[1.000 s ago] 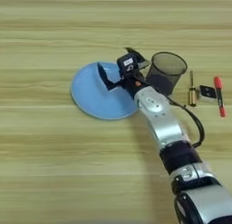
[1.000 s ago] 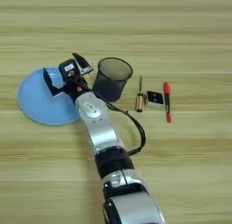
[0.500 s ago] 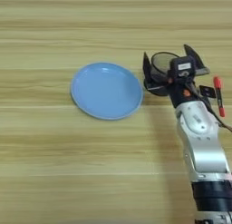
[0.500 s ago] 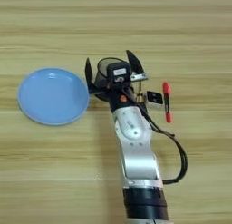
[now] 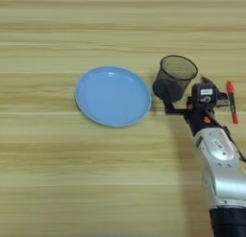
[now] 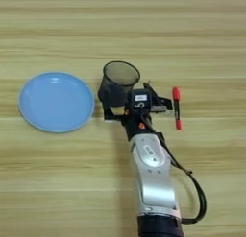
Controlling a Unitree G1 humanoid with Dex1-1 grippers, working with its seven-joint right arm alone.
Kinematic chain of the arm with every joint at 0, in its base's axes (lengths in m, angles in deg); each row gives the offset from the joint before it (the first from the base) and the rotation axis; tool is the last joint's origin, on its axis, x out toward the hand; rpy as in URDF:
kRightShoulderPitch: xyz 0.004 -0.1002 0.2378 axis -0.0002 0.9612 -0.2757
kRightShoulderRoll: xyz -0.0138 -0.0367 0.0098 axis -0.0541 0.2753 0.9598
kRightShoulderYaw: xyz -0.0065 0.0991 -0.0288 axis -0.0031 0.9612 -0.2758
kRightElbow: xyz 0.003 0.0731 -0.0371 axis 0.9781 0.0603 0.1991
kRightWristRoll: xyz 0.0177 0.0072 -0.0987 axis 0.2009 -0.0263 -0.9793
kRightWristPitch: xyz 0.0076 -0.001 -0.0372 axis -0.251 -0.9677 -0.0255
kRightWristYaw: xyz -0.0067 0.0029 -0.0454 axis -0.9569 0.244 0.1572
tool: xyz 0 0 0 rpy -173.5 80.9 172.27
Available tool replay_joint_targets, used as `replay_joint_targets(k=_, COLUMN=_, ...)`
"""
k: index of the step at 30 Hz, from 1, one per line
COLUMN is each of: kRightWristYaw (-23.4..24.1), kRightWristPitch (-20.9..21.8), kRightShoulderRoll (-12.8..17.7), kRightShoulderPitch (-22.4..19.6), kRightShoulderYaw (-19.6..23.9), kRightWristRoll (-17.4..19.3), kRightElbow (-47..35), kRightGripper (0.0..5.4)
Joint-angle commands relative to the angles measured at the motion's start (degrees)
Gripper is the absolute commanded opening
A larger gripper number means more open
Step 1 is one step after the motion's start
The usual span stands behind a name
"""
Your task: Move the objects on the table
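Observation:
The round light-blue plate [image 5: 113, 95] lies flat at mid-left of the table [image 5: 57, 183]. To its right the black wire-mesh cup [image 5: 176, 77] stands upright with its mouth open to view. My right gripper [image 6: 137, 111] sits just near and right of the cup, open. Its black fingers [image 6: 109, 116] spread sideways, the left one below the cup's base and the right one reaching toward a red pen-like tool [image 6: 176, 108]. The gripper head covers the spot between cup and red tool. I cannot make out the screwdriver or the black block there.
My silver forearm [image 6: 151, 176] runs from the bottom edge up to the gripper, with a black cable looping at its right side. Bare wood lies to the left, at the back and at the front left.
The gripper has swung right from above the plate, passed over the cup and come just near and right of it. Plate and cup have stayed in place.

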State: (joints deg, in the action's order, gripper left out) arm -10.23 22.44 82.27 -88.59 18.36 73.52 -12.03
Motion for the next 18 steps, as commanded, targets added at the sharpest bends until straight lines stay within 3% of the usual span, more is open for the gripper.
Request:
replay_joint_targets(k=1, kRightWristYaw=-0.2, kRightWristPitch=1.2, kRightShoulderRoll=1.3, kRightShoulderPitch=-3.4, kRightShoulderYaw=0.3, kRightWristRoll=0.9, kRightElbow=-0.9, kRightGripper=5.36)
replay_joint_targets(k=12, kRightWristYaw=-0.8, kRightWristPitch=2.5, kRightShoulderRoll=2.6, kRightShoulderPitch=-7.3, kRightShoulderYaw=2.4, kRightWristRoll=2.8, kRightElbow=6.7, kRightGripper=5.36)
replay_joint_targets(k=18, kRightWristYaw=-1.6, kRightWristPitch=3.2, kRightShoulderRoll=3.8, kRightShoulderPitch=-11.5, kRightShoulderYaw=2.6, kRightWristRoll=2.9, kRightElbow=11.6, kRightGripper=5.36)
